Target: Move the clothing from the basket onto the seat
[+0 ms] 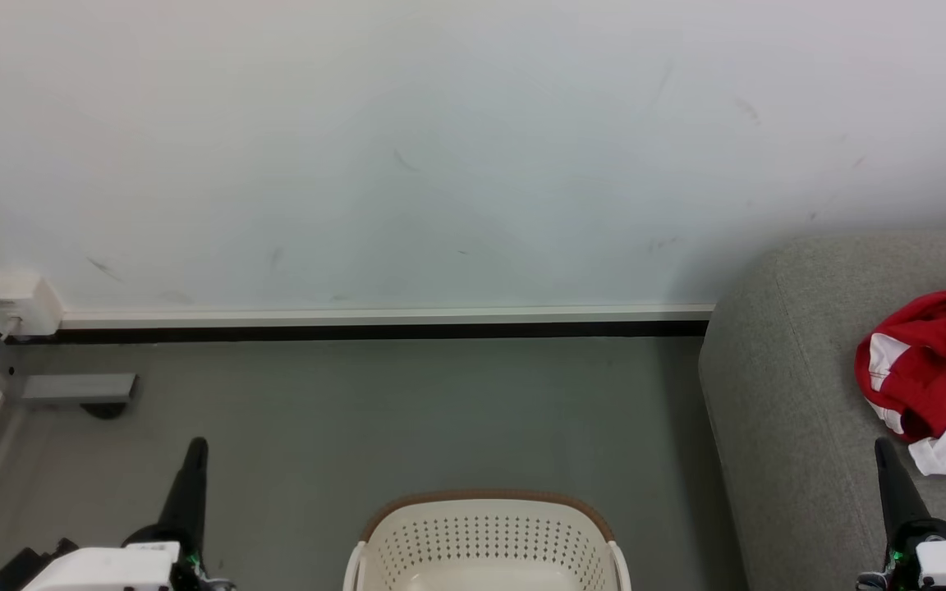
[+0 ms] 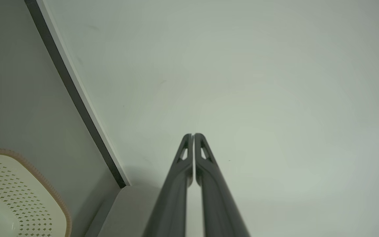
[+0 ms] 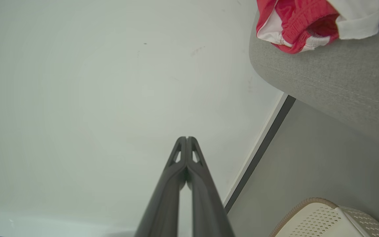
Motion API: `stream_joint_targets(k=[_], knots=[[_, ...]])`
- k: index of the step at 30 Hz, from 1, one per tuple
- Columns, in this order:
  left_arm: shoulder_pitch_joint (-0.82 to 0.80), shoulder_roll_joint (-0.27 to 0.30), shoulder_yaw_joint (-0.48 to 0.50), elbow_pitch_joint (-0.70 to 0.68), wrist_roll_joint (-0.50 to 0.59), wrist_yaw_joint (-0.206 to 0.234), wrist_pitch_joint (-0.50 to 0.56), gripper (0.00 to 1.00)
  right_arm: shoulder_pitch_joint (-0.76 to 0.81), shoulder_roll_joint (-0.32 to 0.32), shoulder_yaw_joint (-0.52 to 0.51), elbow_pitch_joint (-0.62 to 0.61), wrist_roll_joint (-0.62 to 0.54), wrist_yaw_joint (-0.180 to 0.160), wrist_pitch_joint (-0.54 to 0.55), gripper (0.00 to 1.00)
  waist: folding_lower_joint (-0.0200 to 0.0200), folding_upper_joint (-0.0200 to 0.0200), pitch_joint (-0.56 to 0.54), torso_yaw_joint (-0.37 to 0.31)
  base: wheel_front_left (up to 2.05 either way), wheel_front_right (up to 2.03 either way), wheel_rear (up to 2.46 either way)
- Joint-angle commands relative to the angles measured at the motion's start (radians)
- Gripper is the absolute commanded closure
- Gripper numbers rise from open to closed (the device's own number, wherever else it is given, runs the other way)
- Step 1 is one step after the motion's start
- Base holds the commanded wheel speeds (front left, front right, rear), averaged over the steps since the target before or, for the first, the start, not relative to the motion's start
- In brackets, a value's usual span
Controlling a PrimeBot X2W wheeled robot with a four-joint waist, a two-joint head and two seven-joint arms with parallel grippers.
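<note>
**Item 1, clothing** (image 1: 937,361): a crumpled red heap with white trim, lying on the seat (image 1: 785,394), set back from its rounded left end. It has no clear long axis and is bunched roughly front to back.

**Item 2, basket** (image 1: 485,538): stands on the floor (image 1: 399,410), just beside the seat's left end. The part of its inside that is in view holds no fabric; the near part is cut off by the frame edge.

**Item 3, right jaws:** pressed together and holding nothing. They point up over the seat's front edge. The clothing lies just ahead and to their right, near but apart.

**Item 4, left jaws:** pressed together and empty, over the floor on the far side of the basket, well apart from the clothing.

**Assessment:** the right arm is the nearer one. The transfer looks complete, provided the hidden part of the basket is bare.
</note>
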Motion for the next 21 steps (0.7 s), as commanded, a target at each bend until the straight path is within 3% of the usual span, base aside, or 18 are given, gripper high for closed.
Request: stream_joint_targets(k=[1,21], knots=[[-0.013,0.003,0.003,-0.009,-0.019,0.000,0.009,1.00,-0.017,0.001,-0.008,-0.007,0.022,-0.002,0.007,1.00,0.0000,0.0000,0.000,0.000,0.00,0.00,0.00],[-0.026,0.000,0.005,-0.014,-0.164,0.005,0.045,1.00,-0.023,-0.001,-0.021,-0.015,0.152,-0.002,0.031,1.00,0.0000,0.0000,0.006,0.000,0.00,0.00,0.00]])
